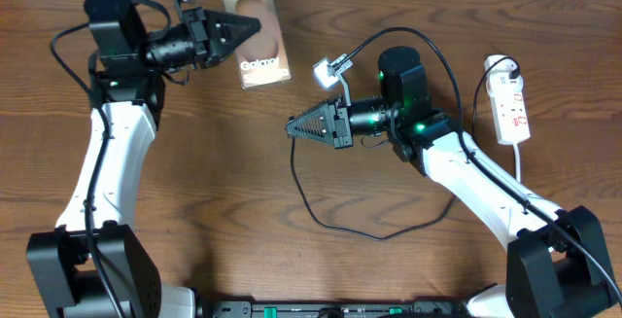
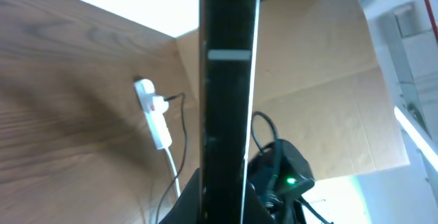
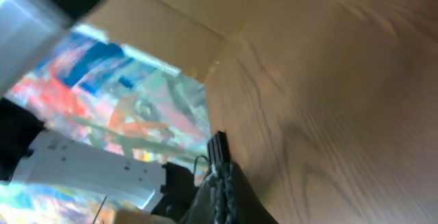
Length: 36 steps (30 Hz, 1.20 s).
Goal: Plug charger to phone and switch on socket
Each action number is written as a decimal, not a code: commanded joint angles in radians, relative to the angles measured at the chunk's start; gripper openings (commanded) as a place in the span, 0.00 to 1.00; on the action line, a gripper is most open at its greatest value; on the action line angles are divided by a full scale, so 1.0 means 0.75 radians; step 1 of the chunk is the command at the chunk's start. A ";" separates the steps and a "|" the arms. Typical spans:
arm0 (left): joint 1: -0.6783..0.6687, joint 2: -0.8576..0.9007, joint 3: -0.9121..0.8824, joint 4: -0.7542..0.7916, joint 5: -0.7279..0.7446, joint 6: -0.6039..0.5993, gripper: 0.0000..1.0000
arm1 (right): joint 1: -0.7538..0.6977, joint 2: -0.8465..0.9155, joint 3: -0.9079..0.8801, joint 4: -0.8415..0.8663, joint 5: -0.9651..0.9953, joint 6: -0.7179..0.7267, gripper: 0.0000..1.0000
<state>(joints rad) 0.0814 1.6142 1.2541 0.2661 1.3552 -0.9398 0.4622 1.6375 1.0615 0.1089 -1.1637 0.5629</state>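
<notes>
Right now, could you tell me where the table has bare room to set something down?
The widest bare wood lies between the white left arm and the loop of the thin black charger cable. Another strip runs along the far edge, between the bronze-grey glossy phone and the narrow white power strip. Around the right arm it is crowded.

White links on left arm (image 1: pixel 107 153) & right arm (image 1: pixel 476 187); blk joints, bases. Blk ribbed left gripper (image 1: pixel 255 24), right gripper (image 1: pixel 290 126), silver cam (image 1: pixel 330 70) behind each. Green LED (image 1: pixel 420 128) behind right gripper.

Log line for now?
left gripper shut on phone | right gripper shut on charger tip | charger not yet in phone | socket untouched
</notes>
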 commanded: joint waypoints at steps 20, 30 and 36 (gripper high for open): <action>0.257 -0.042 -0.013 -0.874 -0.263 0.683 0.08 | 0.331 0.247 0.562 -1.035 1.413 -0.295 0.61; 0.257 -0.042 -0.013 -1.011 -0.447 0.715 0.07 | 0.366 0.633 0.632 -0.957 1.564 -0.293 0.53; 0.257 -0.042 -0.013 -1.012 -0.448 0.719 0.07 | 0.366 0.703 0.632 -1.059 1.564 -0.292 0.07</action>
<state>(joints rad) 0.2722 1.6081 1.2312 -0.4957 1.0103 -0.4210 0.7391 2.1559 1.5257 -0.6304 -0.0093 0.3473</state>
